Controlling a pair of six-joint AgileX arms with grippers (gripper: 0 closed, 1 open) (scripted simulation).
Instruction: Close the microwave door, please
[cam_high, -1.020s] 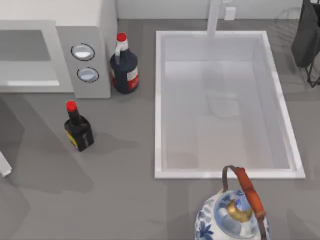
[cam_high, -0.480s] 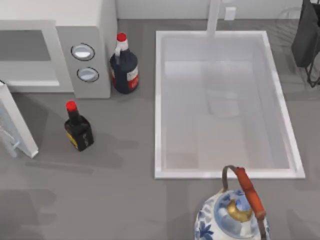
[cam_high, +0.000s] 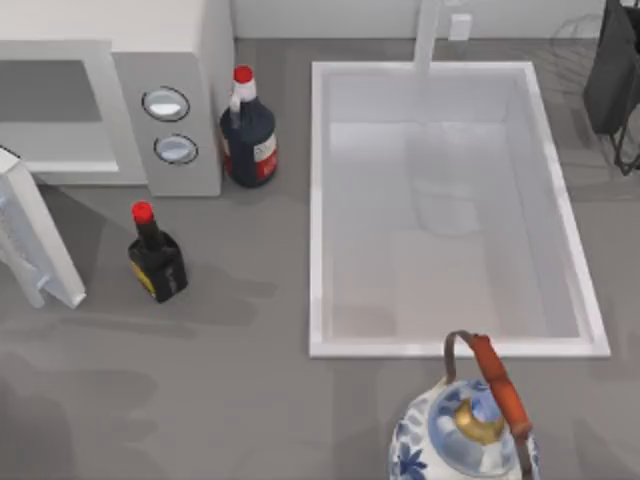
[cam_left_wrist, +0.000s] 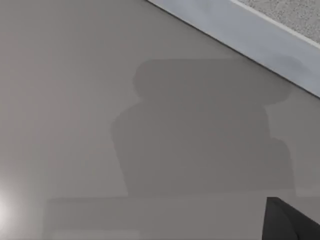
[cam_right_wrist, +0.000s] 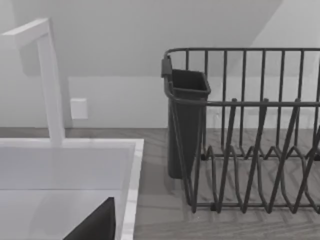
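Since half a second ago, the microwave door (cam_high: 40, 230) has swung a little further in toward the microwave (cam_high: 110, 90) at the upper left of the frame; it stands ajar at the left edge, its free end near the small dark bottle (cam_high: 155, 260) on the desk (cam_high: 230, 400). Whether either hand is apart or together I cannot tell. Right of the microwave stand a taller bottle (cam_high: 248, 135) and the white sink (cam_high: 318, 200).
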